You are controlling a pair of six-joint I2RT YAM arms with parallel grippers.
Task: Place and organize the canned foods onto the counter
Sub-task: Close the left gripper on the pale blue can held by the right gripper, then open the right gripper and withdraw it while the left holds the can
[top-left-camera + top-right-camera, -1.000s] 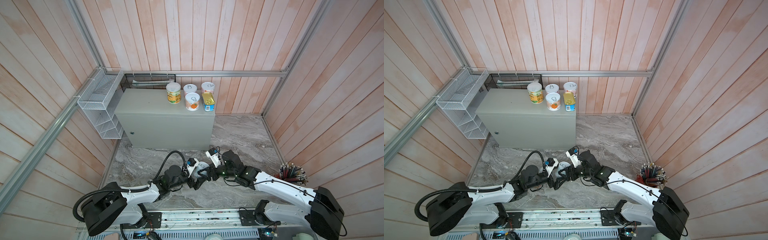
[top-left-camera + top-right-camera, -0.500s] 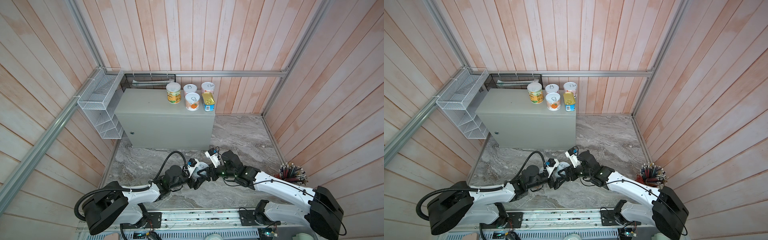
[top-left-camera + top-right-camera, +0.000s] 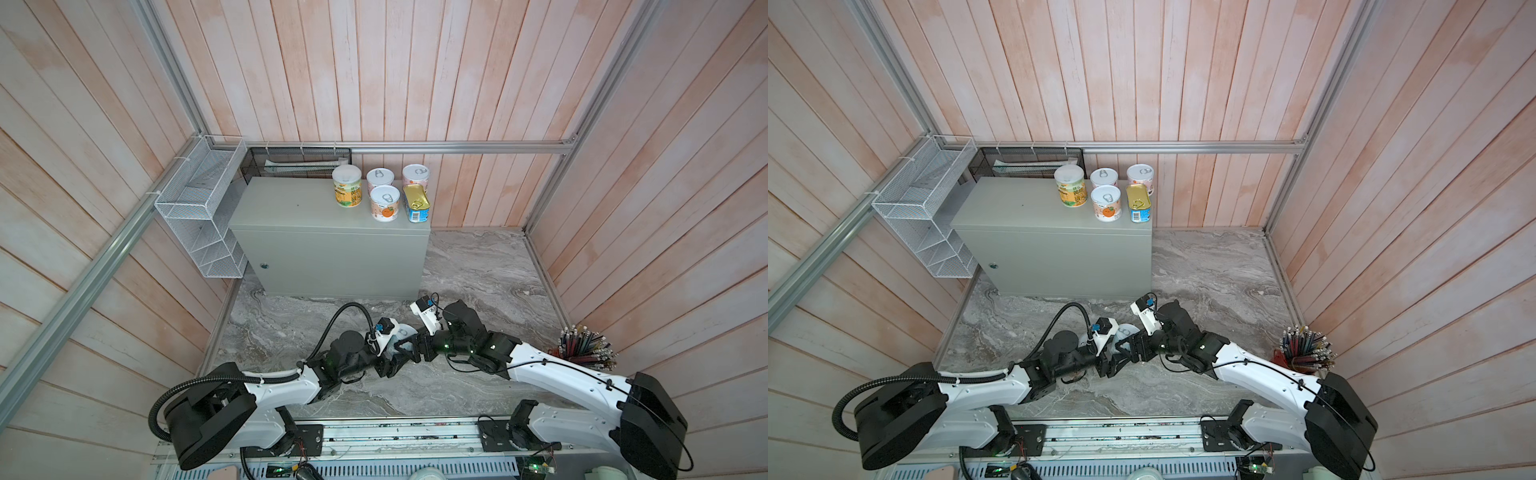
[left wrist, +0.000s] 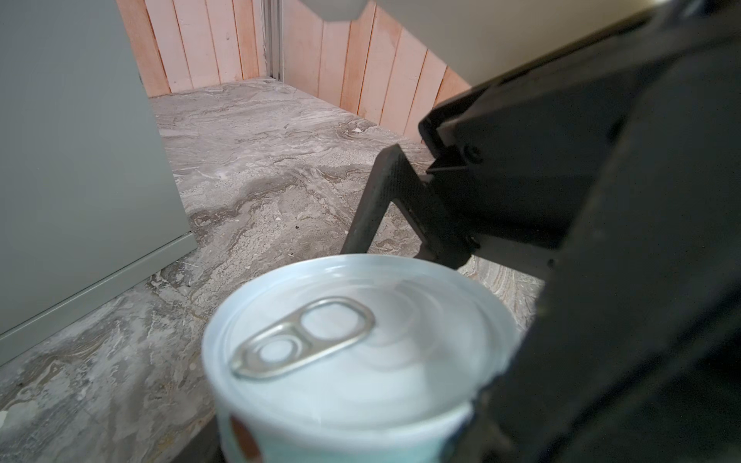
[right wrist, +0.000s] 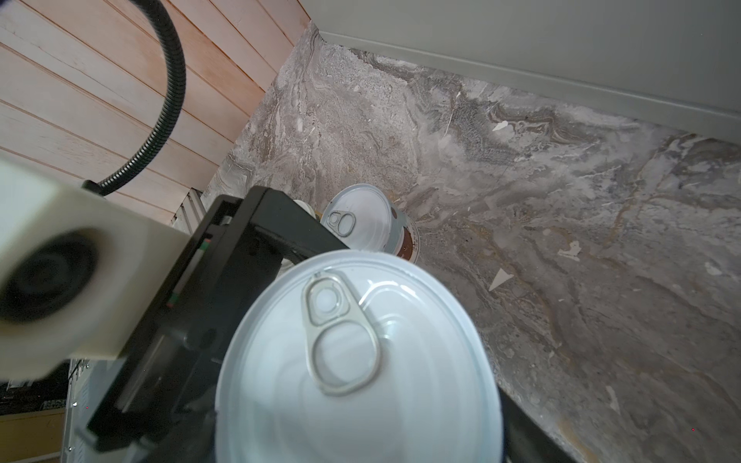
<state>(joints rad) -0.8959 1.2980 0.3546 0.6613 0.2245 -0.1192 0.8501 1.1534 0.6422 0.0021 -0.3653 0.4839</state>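
1. The can [image 3: 404,336] in play hangs upright, pull-tab lid up, above the marble floor [image 3: 478,270] at the near centre, directly between the two pincers.
2. The left pincer [image 3: 392,360] reaches it from the left and the right pincer [image 3: 413,348] from the right. Both are set part-way wide around this one can. I cannot tell which of them bears it, because the contact faces are hidden.
3. In the left wrist view one finger [image 4: 373,208] of the right pincer stands just beyond the can. Whether it touches is unclear.
4. The tabletop [image 3: 291,208], the flat top of the grey box, lies on the far side of the can and higher. Five cans, among them the blue tin [image 3: 415,203], crowd its right end.
5. The left arm looks nearer to the tabletop's left stretch, so the likely carry is up and away, keeping the can's axis vertical.
6. Another can [image 5: 361,218] stands on the floor close by.
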